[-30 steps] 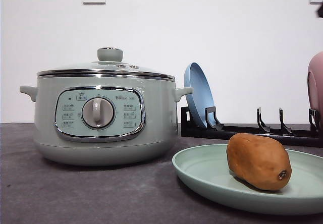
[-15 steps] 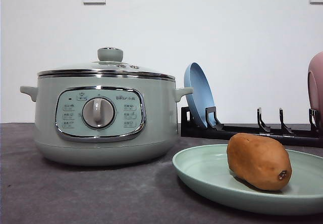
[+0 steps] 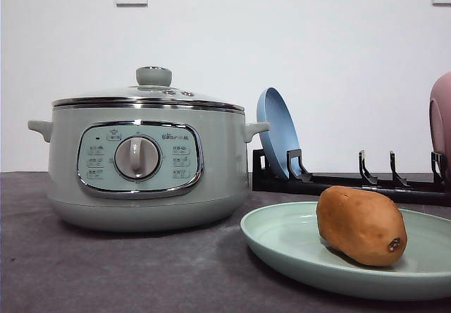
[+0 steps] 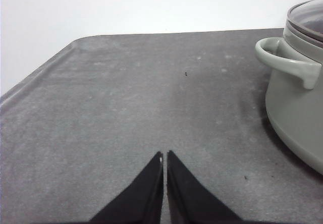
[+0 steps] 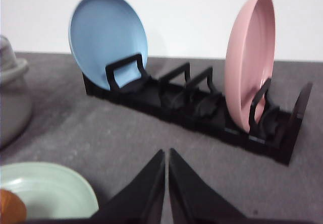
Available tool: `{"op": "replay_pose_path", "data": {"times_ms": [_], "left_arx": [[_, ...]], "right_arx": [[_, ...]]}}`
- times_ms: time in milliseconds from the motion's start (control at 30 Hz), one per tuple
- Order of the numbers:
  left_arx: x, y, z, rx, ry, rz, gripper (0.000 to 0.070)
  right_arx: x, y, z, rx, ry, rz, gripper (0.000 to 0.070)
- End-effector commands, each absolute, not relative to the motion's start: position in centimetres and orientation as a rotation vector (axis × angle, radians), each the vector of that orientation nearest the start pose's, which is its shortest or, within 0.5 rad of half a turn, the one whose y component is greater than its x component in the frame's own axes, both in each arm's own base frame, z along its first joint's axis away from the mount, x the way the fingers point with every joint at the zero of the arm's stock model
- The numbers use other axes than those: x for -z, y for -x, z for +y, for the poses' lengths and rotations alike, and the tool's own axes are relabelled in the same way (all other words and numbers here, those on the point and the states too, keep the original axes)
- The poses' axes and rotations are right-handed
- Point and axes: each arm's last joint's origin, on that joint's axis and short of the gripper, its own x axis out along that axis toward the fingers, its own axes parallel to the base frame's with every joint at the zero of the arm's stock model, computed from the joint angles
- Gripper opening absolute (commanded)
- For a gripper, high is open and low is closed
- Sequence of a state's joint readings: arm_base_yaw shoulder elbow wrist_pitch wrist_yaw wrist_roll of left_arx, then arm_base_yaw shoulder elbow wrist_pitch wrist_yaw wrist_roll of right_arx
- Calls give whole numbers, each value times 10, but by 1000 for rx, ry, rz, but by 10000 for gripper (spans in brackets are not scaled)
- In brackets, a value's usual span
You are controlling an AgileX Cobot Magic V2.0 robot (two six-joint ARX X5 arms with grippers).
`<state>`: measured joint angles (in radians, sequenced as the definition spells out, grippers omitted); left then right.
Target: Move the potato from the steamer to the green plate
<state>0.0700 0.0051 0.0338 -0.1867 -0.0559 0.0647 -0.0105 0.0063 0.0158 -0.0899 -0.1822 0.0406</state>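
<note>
Front view is showing the potato (image 3: 361, 225) lying on its side in the green plate (image 3: 282, 239), its small dark spot turned toward the camera at the right end. The plate is sitting on the grey table (image 3: 106, 271), just right of the steamer (image 3: 144, 165), and its right edge is running out of the picture. The steamer is standing upright with its glass lid (image 3: 151, 93) resting on top, so nothing inside the pot is showing. Behind the plate, a black rack (image 3: 338, 180) is holding a blue plate (image 3: 277, 131) upright on edge; a pink dish (image 3: 442, 126) at the far right is being cut off by the frame edge.

Left wrist view is showing the left gripper (image 4: 164, 158) hovering over bare table, its two dark fingers pressed together with only a hairline between the tips and nothing held. The steamer's side handle (image 4: 287, 62) is sitting well to one side, with most of the pot cropped away.

Right wrist view is somewhat blurred. The right gripper (image 5: 167, 156) is likewise closed on nothing, fingers meeting at the tips. Beyond it the rack is carrying the blue plate and the pink dish in separate slots, well apart. A slice of the green plate's rim (image 5: 86, 196) and a sliver of the potato (image 5: 11, 209) are peeking in at the corner, both mostly cut off.
</note>
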Motion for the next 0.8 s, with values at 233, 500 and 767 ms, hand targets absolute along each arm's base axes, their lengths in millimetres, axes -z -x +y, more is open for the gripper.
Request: {"op": "replay_pose_path", "data": {"times_ms": [233,500,767], "left_arx": [[-150,-94,9,-125,-63,197,3],[-150,-94,9,-125,-63,196,3],[-150,-94,9,-125,-63,196,3]], "right_arx": [[-151,-96,4,-167,-51,164,0],[-154,-96,4,-169,-50,136,0],[-154,-96,4,-169,-50,135,0]]}}
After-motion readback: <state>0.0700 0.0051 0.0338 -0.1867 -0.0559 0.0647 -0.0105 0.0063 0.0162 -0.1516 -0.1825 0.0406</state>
